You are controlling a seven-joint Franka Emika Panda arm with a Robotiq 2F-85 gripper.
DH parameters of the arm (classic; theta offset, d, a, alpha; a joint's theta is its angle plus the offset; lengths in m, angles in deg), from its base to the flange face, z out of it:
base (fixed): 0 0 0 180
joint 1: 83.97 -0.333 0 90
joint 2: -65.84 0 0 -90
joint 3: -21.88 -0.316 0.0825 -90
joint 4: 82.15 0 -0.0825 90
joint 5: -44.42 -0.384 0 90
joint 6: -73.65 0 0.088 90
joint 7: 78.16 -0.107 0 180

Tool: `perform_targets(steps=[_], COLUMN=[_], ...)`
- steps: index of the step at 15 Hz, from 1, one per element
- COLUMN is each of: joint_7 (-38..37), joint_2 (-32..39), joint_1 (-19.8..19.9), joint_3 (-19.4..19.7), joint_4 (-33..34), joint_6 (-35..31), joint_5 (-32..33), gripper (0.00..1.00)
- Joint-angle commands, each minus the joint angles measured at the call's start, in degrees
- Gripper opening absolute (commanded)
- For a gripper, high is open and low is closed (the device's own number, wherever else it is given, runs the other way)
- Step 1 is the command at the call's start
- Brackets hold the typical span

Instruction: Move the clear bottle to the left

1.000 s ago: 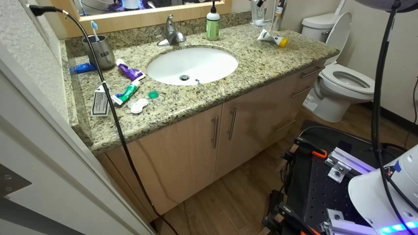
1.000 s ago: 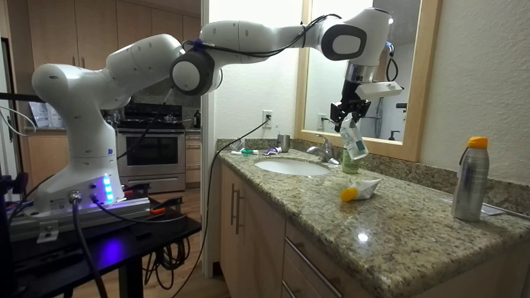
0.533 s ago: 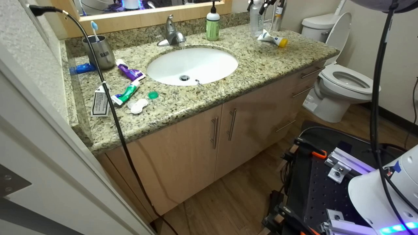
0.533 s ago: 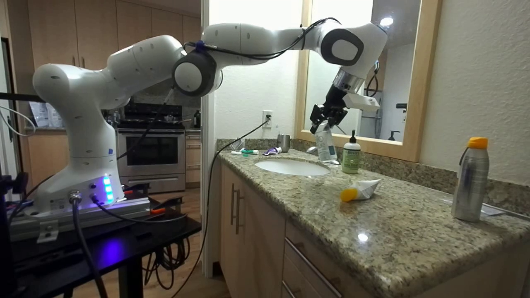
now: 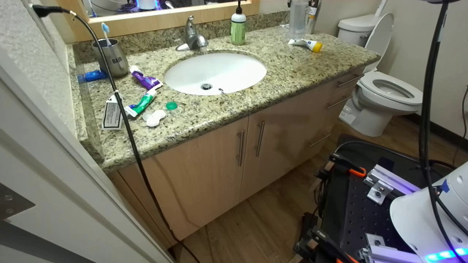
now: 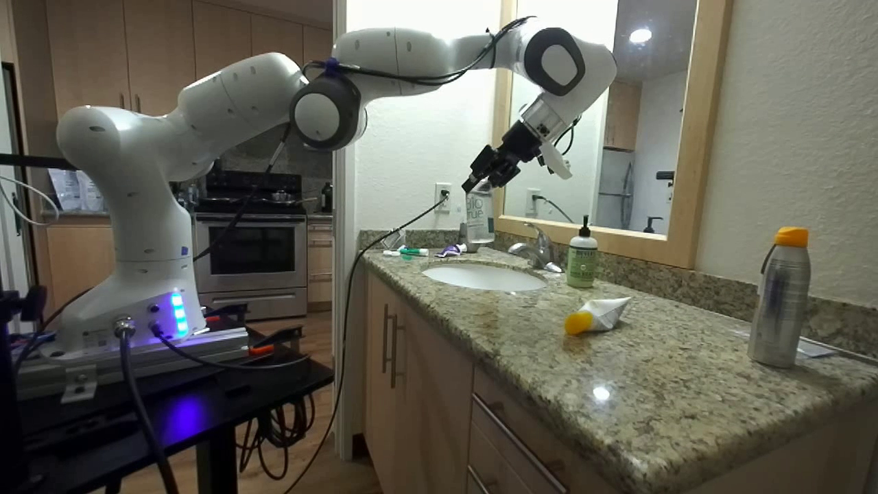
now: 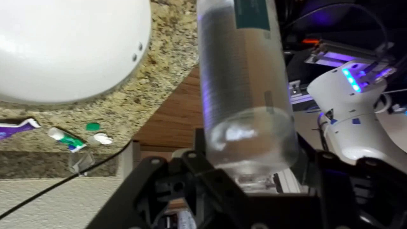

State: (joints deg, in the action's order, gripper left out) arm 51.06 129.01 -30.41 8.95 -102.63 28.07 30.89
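You've got see-through, smooth plastic on the clear bottle (image 7: 241,79), light glinting off it, and matt black on your gripper (image 6: 484,182). Over to the counter (image 6: 672,370): polished, speckled, stone-like, throwing back a bright gleam! The sink (image 5: 234,69), glossy white; the faucet (image 5: 193,41), shiny metal; the cup (image 5: 117,67), duller metal. You see rough texture on the wall (image 6: 796,137), smooth pale wood on the mirror frame (image 6: 701,103).

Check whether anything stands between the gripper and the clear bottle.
Nothing visible does: the wrist view shows the gripper holding the clear bottle, with no other object between them. In an exterior view the bottle hangs below the gripper, apart from the green soap bottle.
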Motion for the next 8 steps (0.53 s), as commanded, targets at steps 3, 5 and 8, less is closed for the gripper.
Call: perform_targets(steps=[3,5,8], joint_7=[6.3,5.9,3.7], joint_2=[0.3,0.5,1.2], joint_1=[-2.3,-2.4,-2.2], joint_3=[4.5,4.5,4.3], joint_4=[-0.1,-0.2,-0.2], joint_6=[3.9,3.8,1.4], joint_5=[3.5,3.0,2.1], gripper=[0.62,0.62,0.37])
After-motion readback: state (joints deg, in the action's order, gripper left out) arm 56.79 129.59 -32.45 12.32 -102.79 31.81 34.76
